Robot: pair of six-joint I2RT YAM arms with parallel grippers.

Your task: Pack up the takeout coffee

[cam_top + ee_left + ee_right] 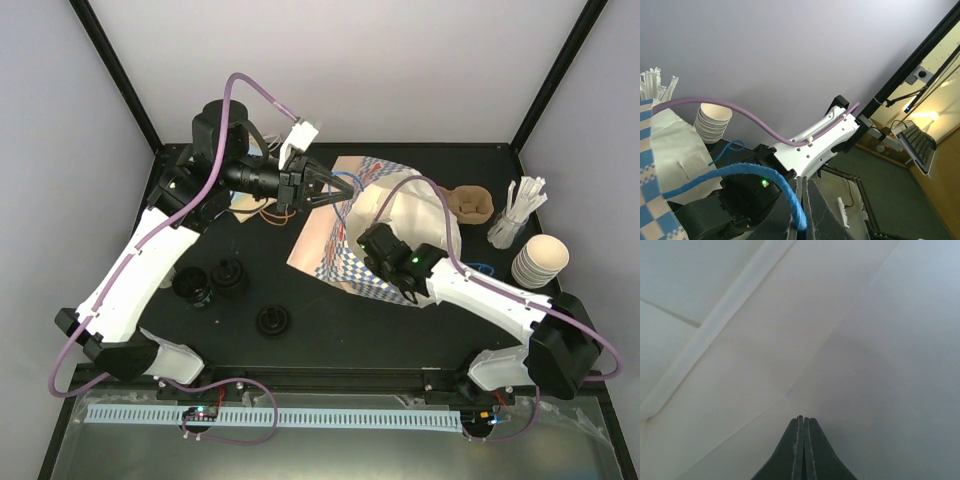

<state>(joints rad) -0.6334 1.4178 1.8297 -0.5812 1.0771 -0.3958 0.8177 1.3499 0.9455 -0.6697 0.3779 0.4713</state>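
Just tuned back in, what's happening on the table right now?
The left gripper is shut on the blue cord handle of the blue-checked paper bag lying mid-table. The right gripper is shut on nothing and points at white paper, apparently the bag's inside. Nothing looks packed yet: the stack of cream-tan paper cups, the brown moulded-pulp tray and the small round black plastic lids sit outside the bag.
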